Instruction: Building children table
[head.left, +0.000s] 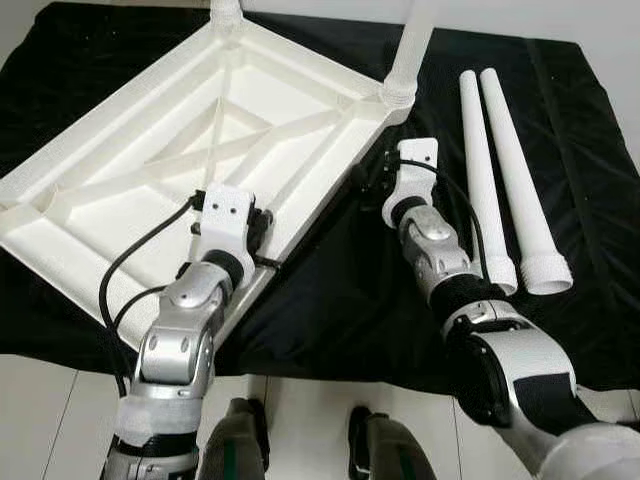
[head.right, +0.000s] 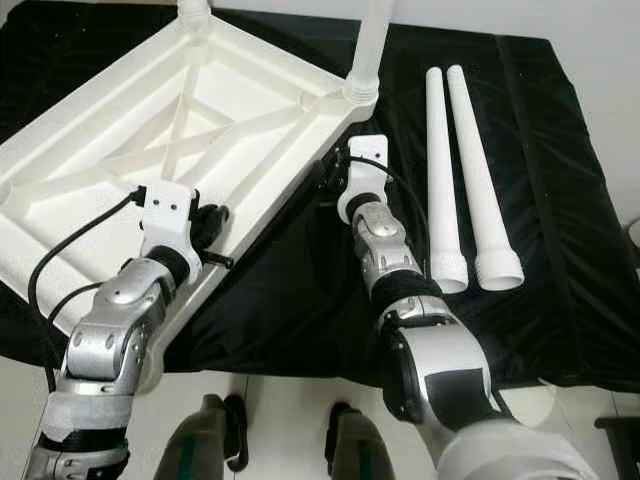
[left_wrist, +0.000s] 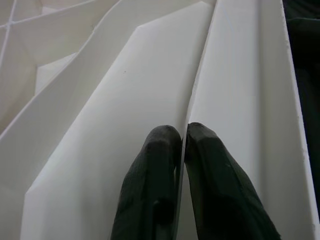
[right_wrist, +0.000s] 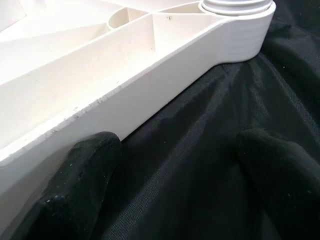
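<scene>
A black cloth (head.left: 340, 300) covers the surface, creased in long folds, and past its near edge a pale tiled floor (head.left: 310, 420) shows, with the robot's two dark green feet standing on it. A light wall runs along the far side. No writing or label can be read on anything.

The white plastic table top (head.left: 150, 150) lies upside down on the left half of the cloth, turned at an angle, its underside ribbed with crossing braces and a raised rim all round. Two white legs already stand in the far corner sockets: one (head.left: 412, 45) at the right corner, rising out of a ridged collar, and one (head.left: 227, 15) at the far corner. Two loose table legs (head.left: 500, 190) lie side by side on the cloth to the right, tapered tubes with ridged wider ends towards the near side, well apart from the top.

The left pincer (left_wrist: 182, 145) is pinched on a thin rib just inside the near rim of the table top, fingers together on either side of it. The right pincer (right_wrist: 180, 170) sits low over the cloth with its fingers spread apart, one finger (right_wrist: 85, 170) right against the outer wall of the rim, near the right corner socket.
</scene>
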